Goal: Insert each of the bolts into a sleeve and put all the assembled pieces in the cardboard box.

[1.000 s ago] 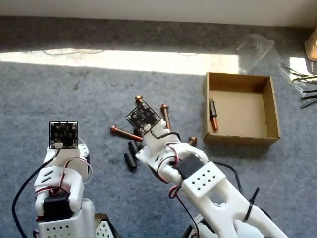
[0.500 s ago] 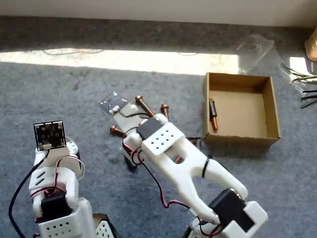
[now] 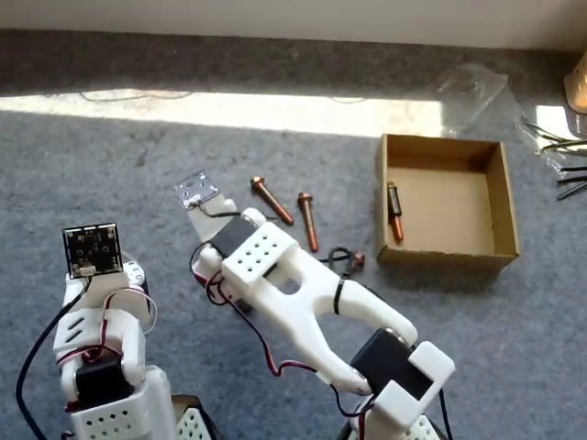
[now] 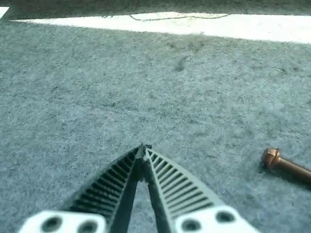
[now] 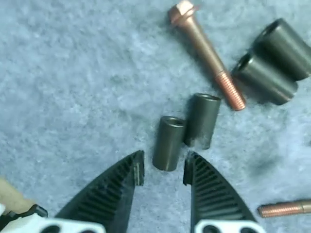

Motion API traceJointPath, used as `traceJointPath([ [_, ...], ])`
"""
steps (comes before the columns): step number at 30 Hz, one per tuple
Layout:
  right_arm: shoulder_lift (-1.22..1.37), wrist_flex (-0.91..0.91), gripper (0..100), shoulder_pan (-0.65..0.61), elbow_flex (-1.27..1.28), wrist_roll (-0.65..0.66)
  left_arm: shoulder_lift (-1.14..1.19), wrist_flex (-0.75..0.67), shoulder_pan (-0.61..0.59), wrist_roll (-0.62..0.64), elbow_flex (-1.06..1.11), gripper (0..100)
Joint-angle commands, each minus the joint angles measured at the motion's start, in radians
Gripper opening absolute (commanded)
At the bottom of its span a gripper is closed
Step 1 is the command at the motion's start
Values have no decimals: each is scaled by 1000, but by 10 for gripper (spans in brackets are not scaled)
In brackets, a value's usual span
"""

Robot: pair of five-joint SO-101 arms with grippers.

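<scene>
My right gripper (image 5: 163,170) stands open just above the grey carpet, its fingertips on either side of the near end of a dark sleeve (image 5: 168,143). A second sleeve (image 5: 203,120) lies touching it, and two more (image 5: 265,77) lie beyond a copper bolt (image 5: 206,60). In the high view the right arm (image 3: 275,270) covers the sleeves; two bolts (image 3: 272,200) (image 3: 307,220) lie beside it. The cardboard box (image 3: 440,140) holds one assembled piece (image 3: 394,213). My left gripper (image 4: 142,149) is shut and empty, with a bolt (image 4: 286,166) off to its side.
A clear plastic bag (image 3: 472,87) lies behind the box, and black ties (image 3: 564,174) sit at the right edge. Another bolt head (image 3: 356,259) shows near the box's front corner. A sunlit strip (image 3: 229,110) crosses the carpet at the back.
The right arm has swung left and stretched forward and down over the sleeves. The left arm shifted slightly left and back early on, then stayed still.
</scene>
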Motion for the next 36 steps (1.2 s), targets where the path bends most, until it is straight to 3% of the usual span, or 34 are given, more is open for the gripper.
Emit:
traceJointPath([
  [1, -10, 15, 119, -41, -48, -11, -10, -21, -10, -2, -7, 10],
  [24, -10, -162, 119, -39, 77, -12, -10, -20, -10, -3, -5, 10],
  [36, -8, -170, 119, 85, 116, -110, -10, -21, -10, -3, 12, 10],
])
